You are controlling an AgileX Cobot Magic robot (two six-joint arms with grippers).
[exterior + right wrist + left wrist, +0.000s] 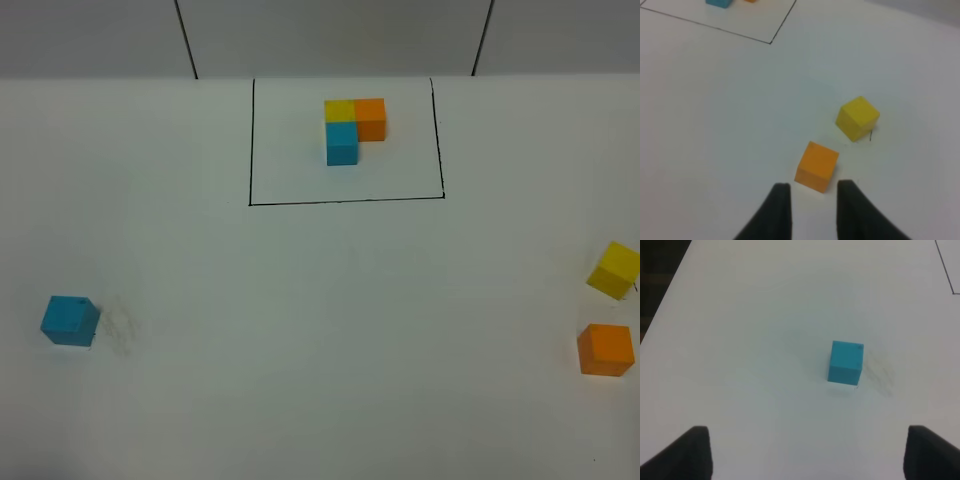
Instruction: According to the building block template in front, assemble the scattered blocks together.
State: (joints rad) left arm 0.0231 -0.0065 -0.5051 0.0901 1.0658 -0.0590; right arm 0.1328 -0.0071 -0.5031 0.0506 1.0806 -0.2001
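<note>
On the table (300, 400), the cyan block (70, 320) lies well in front of the template (352, 125), toward the left arm's side. The yellow block (613, 270) and orange block (605, 350) lie opposite. Left pincer (810, 455): wide, empty, facing cyan. Right pincer (812, 212): drawn narrow, empty, just short of orange. Probable step: grasping cyan. Centre the jaws over it, square to its faces, before closing.

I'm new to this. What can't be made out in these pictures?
- Right wrist view: the black-framed L-shaped trio of cubes is cut off by the picture's edge; only cyan and orange slivers show.
- Left wrist view: the dark dot on the small matte cyan cube is too small to identify.
</note>
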